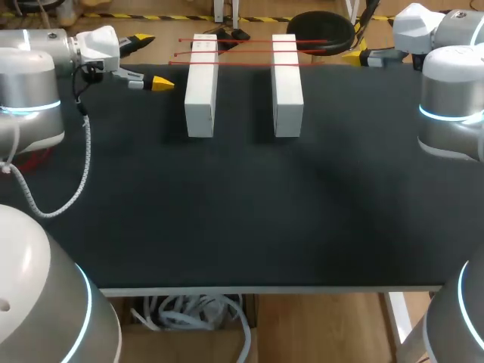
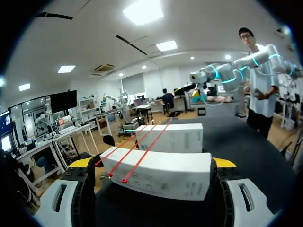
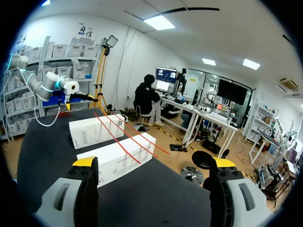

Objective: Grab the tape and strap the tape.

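Note:
Two white blocks, the left block (image 1: 200,94) and the right block (image 1: 287,94), stand side by side at the back of the black table. Three thin red tape strips (image 1: 249,52) lie across their far ends. My left gripper (image 1: 153,60) hangs open just left of the left block, level with the strips. In the left wrist view the near block (image 2: 161,172) lies ahead of the open gripper (image 2: 151,164), and the strips (image 2: 142,149) run on to the far block (image 2: 173,138). My right gripper (image 1: 355,54) is open, right of the right block (image 3: 116,161). The strips (image 3: 125,137) lie ahead of that gripper (image 3: 154,162).
The black table top (image 1: 242,212) stretches from the blocks to the front edge (image 1: 265,289). A coiled grey cable (image 1: 76,189) from my left arm sags over the table's left side.

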Controlling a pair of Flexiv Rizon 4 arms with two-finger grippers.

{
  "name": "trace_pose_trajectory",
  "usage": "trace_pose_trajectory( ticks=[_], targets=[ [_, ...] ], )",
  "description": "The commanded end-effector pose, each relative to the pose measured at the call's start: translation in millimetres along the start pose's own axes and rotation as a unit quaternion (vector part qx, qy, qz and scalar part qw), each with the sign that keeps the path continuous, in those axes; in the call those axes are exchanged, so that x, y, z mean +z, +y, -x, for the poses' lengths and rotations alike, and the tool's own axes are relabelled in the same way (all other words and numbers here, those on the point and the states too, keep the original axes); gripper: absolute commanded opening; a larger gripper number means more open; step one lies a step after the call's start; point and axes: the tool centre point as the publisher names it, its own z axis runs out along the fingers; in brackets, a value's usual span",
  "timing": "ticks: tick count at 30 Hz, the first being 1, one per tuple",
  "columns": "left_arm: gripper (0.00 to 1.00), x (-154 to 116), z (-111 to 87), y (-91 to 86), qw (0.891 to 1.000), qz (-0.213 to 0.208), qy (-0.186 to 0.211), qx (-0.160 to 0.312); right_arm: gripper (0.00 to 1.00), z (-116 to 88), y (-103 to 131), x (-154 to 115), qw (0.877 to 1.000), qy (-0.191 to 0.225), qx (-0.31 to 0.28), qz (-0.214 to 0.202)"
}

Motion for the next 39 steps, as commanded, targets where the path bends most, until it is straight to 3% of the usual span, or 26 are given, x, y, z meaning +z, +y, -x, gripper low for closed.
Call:
trace_pose_trajectory(
  ticks=[1, 4, 9, 11, 12, 13, 15, 17, 39],
  targets=[
    [1.0, 7.3, 13.8, 9.0, 0.999, -0.006, 0.049, 0.0, 1.0, -0.1, 0.0, 0.0, 1.0, 0.0, 0.0, 0.0],
    [1.0, 10.0, 17.0, 11.6, 0.998, -0.003, 0.065, 0.001, 1.0, -0.1, 0.0, 0.0, 1.0, 0.0, 0.0, 0.0],
    [0.91, 14.1, 22.2, 15.7, 0.995, 0.001, 0.095, 0.013, 1.0, -0.1, 0.0, 0.0, 1.0, 0.0, 0.0, 0.0],
    [0.8, 15.4, 24.1, 18.1, 0.995, 0.003, 0.104, 0.013, 1.0, -0.1, 0.0, 0.0, 1.0, 0.0, 0.0, 0.0],
    [0.69, 15.9, 24.6, 18.9, 0.994, 0.004, 0.107, 0.015, 1.0, -0.1, 0.0, 0.0, 1.0, 0.0, 0.0, 0.0],
    [0.64, 16.3, 25.0, 19.4, 0.994, 0.003, 0.11, 0.016, 1.0, -0.1, 0.0, 0.0, 1.0, 0.0, 0.0, 0.0],
    [0.64, 17.3, 25.7, 20.2, 0.993, 0.001, 0.114, 0.018, 1.0, -0.1, 0.0, 0.0, 1.0, 0.0, 0.0, 0.0],
    [0.5, 19.4, 27.4, 22.8, 0.993, 0.003, 0.116, 0.017, 1.0, -0.1, 0.0, 0.0, 1.0, 0.0, 0.0, 0.0],
    [0.45, 30.2, 38.9, 38.8, 0.991, 0.003, 0.135, 0.012, 1.0, -0.1, 0.0, 0.0, 1.0, 0.0, 0.0, 0.0]
  ],
)
